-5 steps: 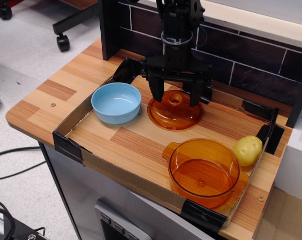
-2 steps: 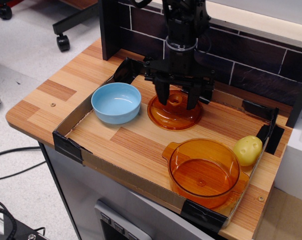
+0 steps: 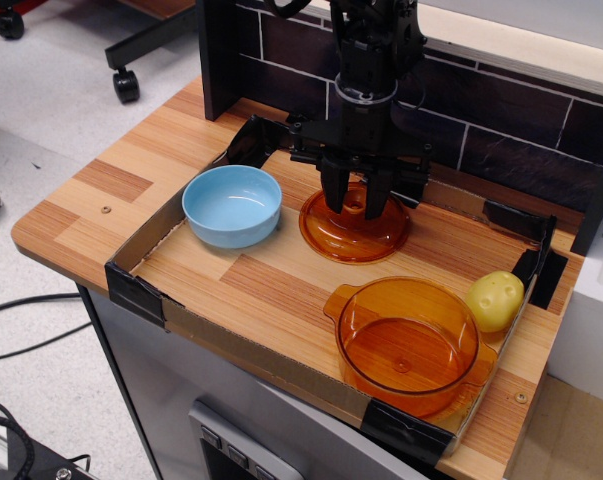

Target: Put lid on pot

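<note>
A black robot gripper [image 3: 356, 203] hangs straight down from its arm over the back of a shallow cardboard tray [image 3: 141, 255] that sits on a wood-grain table [image 3: 91, 195]. Its two dark fingers [image 3: 335, 192] have closed in tight against either side of the small round knob at the centre of a transparent amber-orange, shallow-domed lid [image 3: 354, 230], so the claw is clamped on that knob. The lid lies flat on the tray floor near the rear wall, knob side up, its rim resting on the wood surface. Just to its left, close but apart from it, stands a round light blue bowl [image 3: 232, 205]. The round transparent amber-orange pot [image 3: 409, 345], deep-sided with small flat tab handles at the rim, stands in the front right corner of the tray, uncovered and well apart from the lid. Touching or just beside the pot's right rim is a pale yellow rounded toy shaped like a potato [image 3: 495, 299], tucked against the tray's right wall. Black tape [image 3: 134, 292] binds the tray's corners. Behind the tray rises a dark brick-pattern backsplash [image 3: 501, 130].
</note>
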Controlling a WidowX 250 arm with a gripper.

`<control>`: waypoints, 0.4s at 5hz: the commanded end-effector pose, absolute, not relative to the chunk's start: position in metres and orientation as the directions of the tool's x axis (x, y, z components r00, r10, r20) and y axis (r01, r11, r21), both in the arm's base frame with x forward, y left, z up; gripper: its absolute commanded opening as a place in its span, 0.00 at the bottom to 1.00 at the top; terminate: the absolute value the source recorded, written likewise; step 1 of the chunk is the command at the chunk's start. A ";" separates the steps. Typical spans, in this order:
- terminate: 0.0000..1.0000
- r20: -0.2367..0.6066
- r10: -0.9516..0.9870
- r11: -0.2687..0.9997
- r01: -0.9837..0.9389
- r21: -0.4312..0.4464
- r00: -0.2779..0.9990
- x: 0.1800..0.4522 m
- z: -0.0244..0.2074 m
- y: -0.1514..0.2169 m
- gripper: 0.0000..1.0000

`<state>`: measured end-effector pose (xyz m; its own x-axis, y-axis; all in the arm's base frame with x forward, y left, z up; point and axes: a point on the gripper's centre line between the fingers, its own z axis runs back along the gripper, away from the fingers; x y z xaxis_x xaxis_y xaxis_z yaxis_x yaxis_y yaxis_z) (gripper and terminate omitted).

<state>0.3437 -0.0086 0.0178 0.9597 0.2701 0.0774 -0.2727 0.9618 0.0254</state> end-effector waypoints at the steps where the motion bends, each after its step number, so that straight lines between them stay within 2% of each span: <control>1: 0.00 0.076 0.262 0.965 -0.262 -0.011 0.962 0.333 0.068 -0.028 0.00; 2: 0.00 0.109 0.223 0.975 -0.220 -0.037 0.969 0.306 0.094 -0.048 0.00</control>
